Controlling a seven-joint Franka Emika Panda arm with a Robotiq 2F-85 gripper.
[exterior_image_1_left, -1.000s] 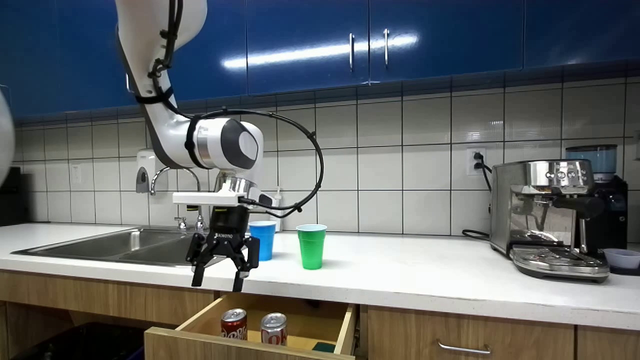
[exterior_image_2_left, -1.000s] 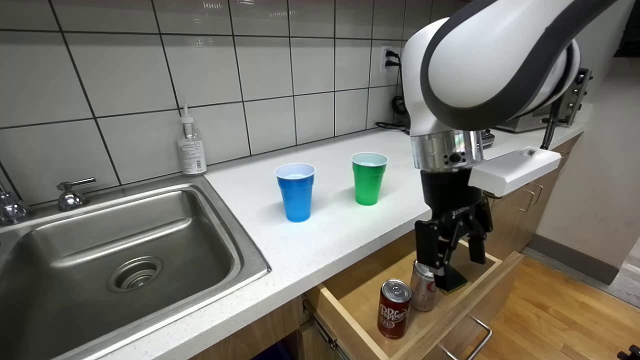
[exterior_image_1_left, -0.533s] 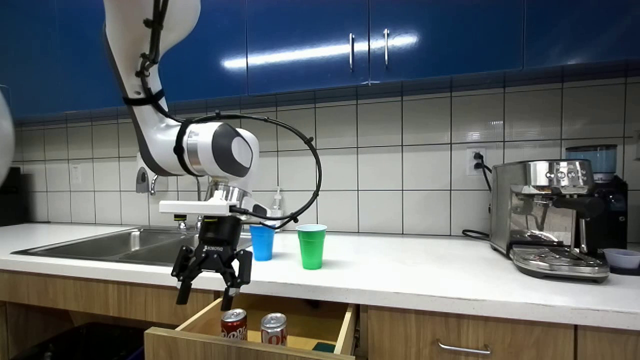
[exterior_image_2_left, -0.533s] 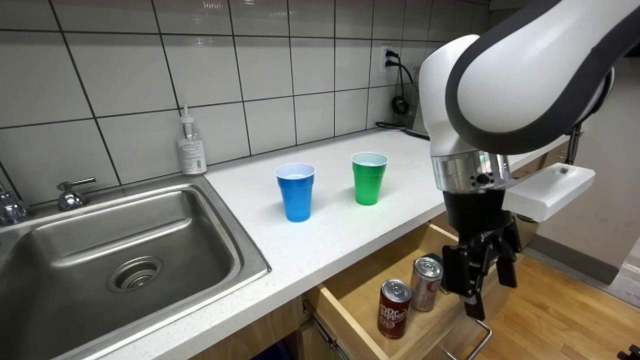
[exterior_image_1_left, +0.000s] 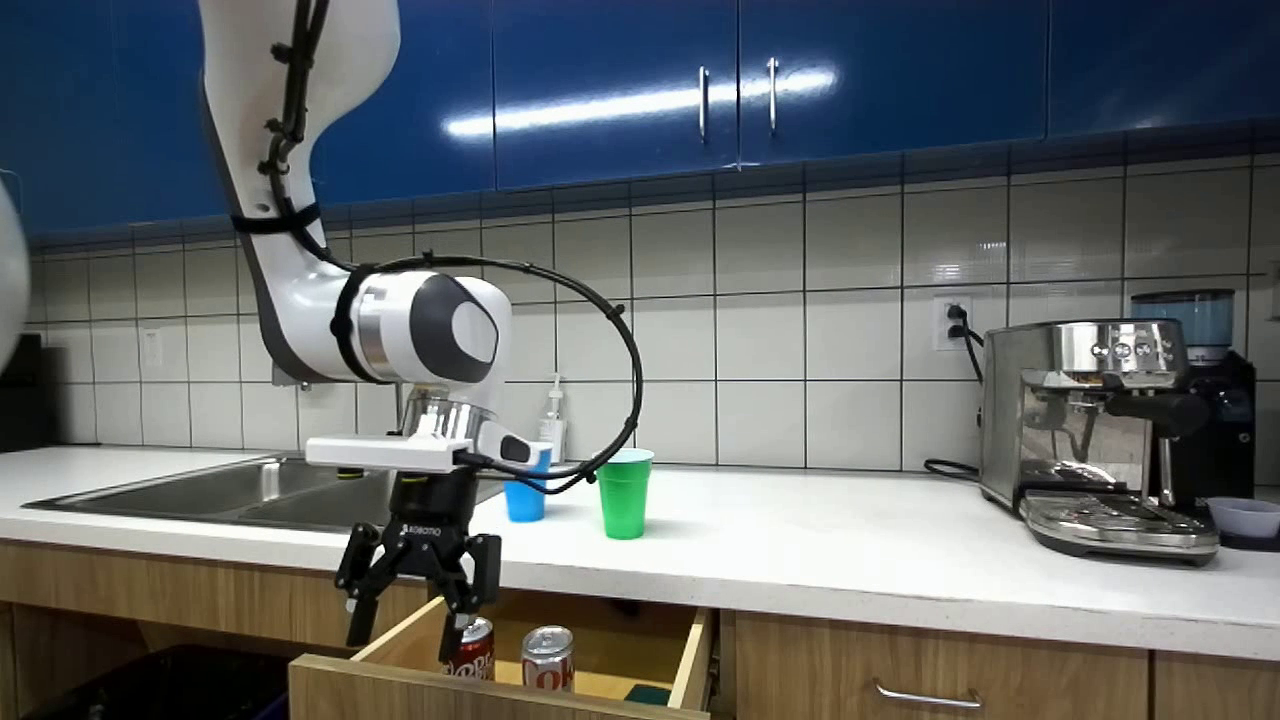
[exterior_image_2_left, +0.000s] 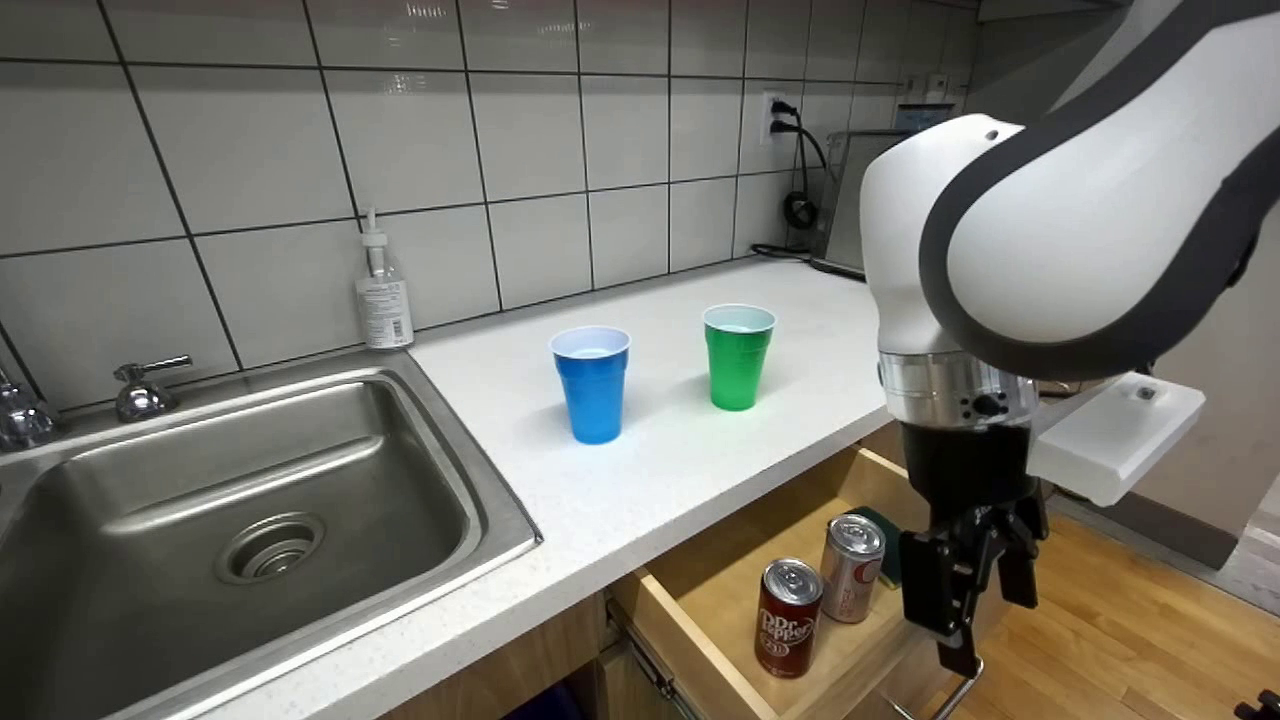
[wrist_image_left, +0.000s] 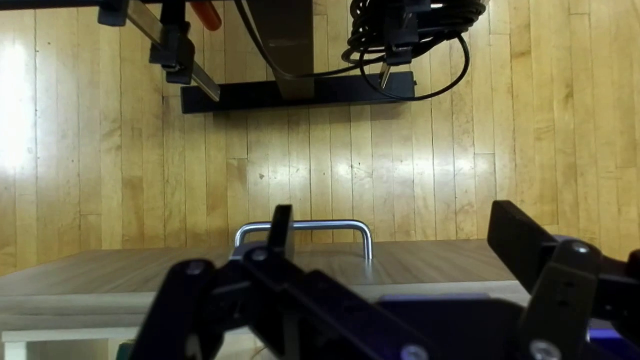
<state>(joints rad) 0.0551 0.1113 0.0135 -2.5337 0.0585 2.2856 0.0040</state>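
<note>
arm (exterior_image_1_left: 400, 325) bent; gripper (exterior_image_1_left: 405, 630) spread wide, pointing down near the drawer handle (wrist_image_left: 327, 224)

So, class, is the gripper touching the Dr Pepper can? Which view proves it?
Apart: in an exterior view, the silver can and part of the drawer show between the gripper and the Dr Pepper can.

My arm (exterior_image_1_left: 308, 318) is glossy white trimmed in dark grey, and black straps (exterior_image_1_left: 275, 221) pin a black cable (exterior_image_1_left: 637, 385) that bows out in a wide loop. Past a silver collar (exterior_image_2_left: 938, 390) sits a white box (exterior_image_2_left: 1115, 435); the gripper (exterior_image_1_left: 404, 632) is black, with white ROBOTIQ lettering (exterior_image_1_left: 421, 530) (tiny, but I can read it) and pale screws (wrist_image_left: 413, 352).
</note>
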